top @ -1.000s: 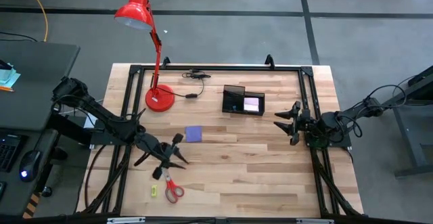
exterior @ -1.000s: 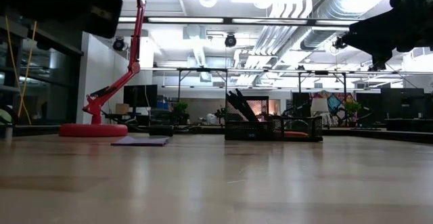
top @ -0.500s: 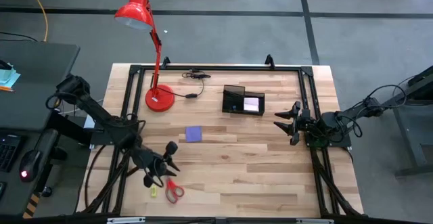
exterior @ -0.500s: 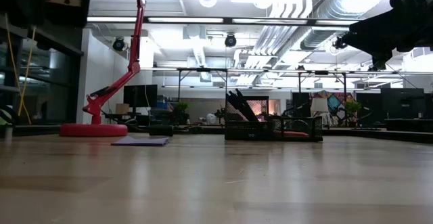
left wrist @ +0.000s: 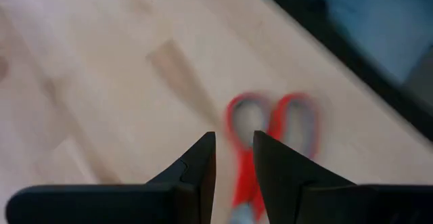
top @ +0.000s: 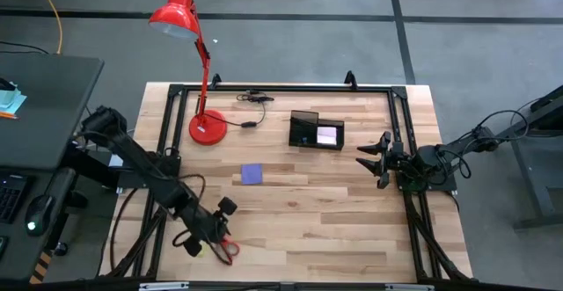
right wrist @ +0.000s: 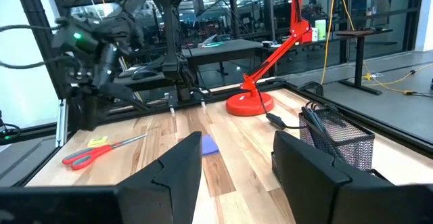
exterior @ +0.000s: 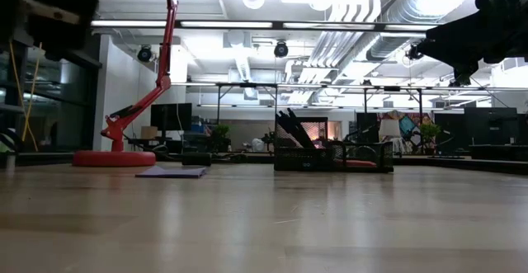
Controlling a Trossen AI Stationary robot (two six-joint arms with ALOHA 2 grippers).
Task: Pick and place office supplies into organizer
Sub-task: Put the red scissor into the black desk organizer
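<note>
Left claw (left wrist: 234, 158) moved down over one red-handled scissors (left wrist: 270, 132), fingers narrowly apart, right claw (top: 380, 159) open, one purple note pad (top: 252, 174)

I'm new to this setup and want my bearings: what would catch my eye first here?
The tall red desk lamp at the table's far left corner stands out at once. Near the front left edge, the left gripper hangs just above the red-handled scissors, its fingers a narrow gap apart. The right gripper waits at the right side, beside the black organizer.
</note>
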